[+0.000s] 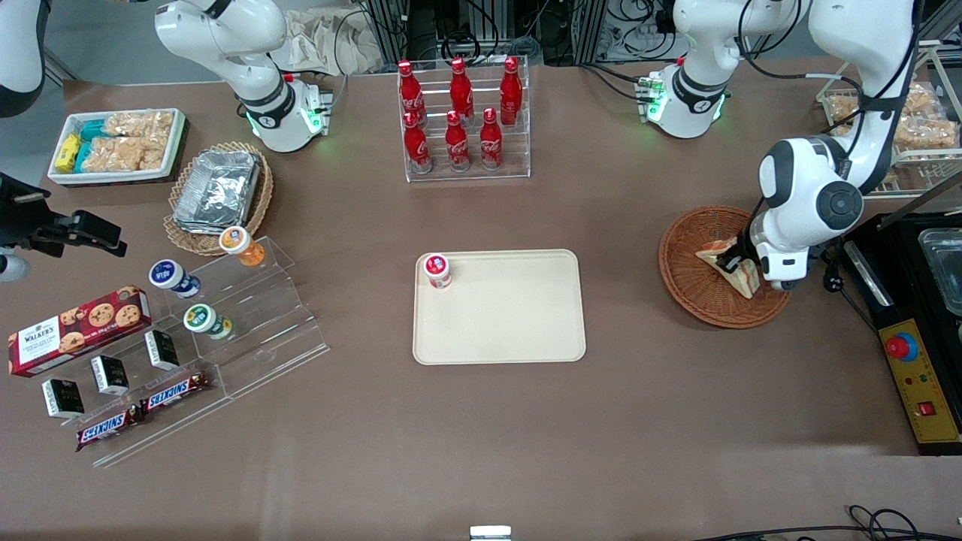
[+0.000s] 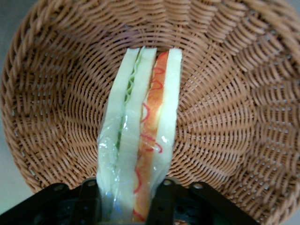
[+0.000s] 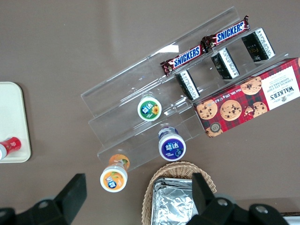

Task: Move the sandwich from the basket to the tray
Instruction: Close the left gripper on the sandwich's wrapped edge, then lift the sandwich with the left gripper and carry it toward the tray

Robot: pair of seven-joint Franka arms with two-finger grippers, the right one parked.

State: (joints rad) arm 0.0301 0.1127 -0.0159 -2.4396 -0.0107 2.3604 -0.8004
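The sandwich point(image 1: 727, 259), a wrapped wedge of pale bread with green, orange and red filling, lies in the reddish-brown wicker basket point(image 1: 688, 282) toward the working arm's end of the table. My left gripper point(image 1: 735, 264) is down in the basket, its two black fingers point(image 2: 89, 201) pressed against both flat sides of the sandwich point(image 2: 140, 136), over the basket's weave point(image 2: 225, 117). The cream-beige tray point(image 1: 511, 323) lies flat at the table's middle, away from the basket. A small red-lidded bottle point(image 1: 437, 270) stands in one tray corner.
A rack of red cola bottles point(image 1: 460, 113) stands farther from the front camera than the tray. A black device with a red button point(image 1: 913, 353) sits beside the basket. A clear stepped stand with snacks point(image 1: 188, 353) and a tan foil basket point(image 1: 218, 191) lie toward the parked arm's end.
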